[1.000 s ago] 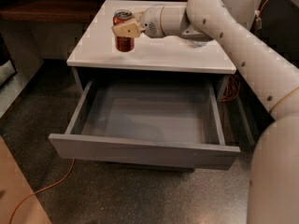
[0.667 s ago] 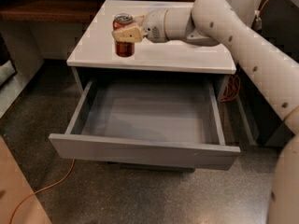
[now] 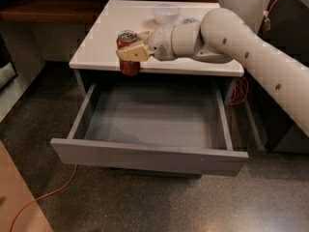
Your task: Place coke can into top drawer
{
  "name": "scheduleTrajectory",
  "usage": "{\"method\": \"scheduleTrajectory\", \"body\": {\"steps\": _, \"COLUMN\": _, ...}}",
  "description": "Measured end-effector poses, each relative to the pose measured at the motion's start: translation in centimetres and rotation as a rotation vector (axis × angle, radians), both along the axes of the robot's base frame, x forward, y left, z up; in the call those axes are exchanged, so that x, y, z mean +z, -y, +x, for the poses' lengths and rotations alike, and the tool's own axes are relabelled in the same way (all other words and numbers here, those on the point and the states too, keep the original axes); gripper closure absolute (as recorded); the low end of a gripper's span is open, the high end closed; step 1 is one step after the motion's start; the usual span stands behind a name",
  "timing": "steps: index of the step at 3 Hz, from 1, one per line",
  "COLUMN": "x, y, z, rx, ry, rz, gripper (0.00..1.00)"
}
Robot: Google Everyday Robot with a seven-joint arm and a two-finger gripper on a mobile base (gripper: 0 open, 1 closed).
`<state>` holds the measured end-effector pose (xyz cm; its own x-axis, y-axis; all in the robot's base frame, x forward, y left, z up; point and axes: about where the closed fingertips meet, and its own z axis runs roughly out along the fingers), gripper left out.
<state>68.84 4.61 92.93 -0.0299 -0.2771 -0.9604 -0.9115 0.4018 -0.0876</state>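
The red coke can [image 3: 128,65] with a silver top hangs upright in the air, over the front edge of the white cabinet top. My gripper [image 3: 133,50] is shut on its upper half, with tan fingers [image 3: 132,53] across the can's front. The white arm reaches in from the right. Below and in front, the top drawer [image 3: 145,154] stands pulled far out, its grey inside bare. The can is above the drawer's back left part.
A white bowl [image 3: 166,13] stands at the back of the cabinet top [image 3: 104,40], with a clear bottle partly hidden behind my arm. An orange cable [image 3: 43,197] lies on the dark floor at the lower left. A dark cabinet stands to the right.
The can, held in my gripper, has moved from over the cabinet top forward and down to the top's front edge, above the open drawer.
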Motion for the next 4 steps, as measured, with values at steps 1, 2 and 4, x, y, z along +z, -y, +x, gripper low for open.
{"method": "scheduleTrajectory", "body": {"steps": 1, "x": -2.6, "y": -0.1, "z": -1.3, "rx": 0.009, "ry": 0.022, "rz": -0.028, "gripper": 1.00}}
{"method": "scheduleTrajectory", "body": {"steps": 2, "x": -5.0, "y": -0.1, "z": -2.0, "rx": 0.022, "ry": 0.039, "rz": -0.063, "gripper": 1.00}}
{"method": "scheduleTrajectory", "body": {"steps": 4, "x": -6.2, "y": -0.3, "z": -2.4, "rx": 0.043, "ry": 0.032, "rz": -0.094, "gripper": 1.00}}
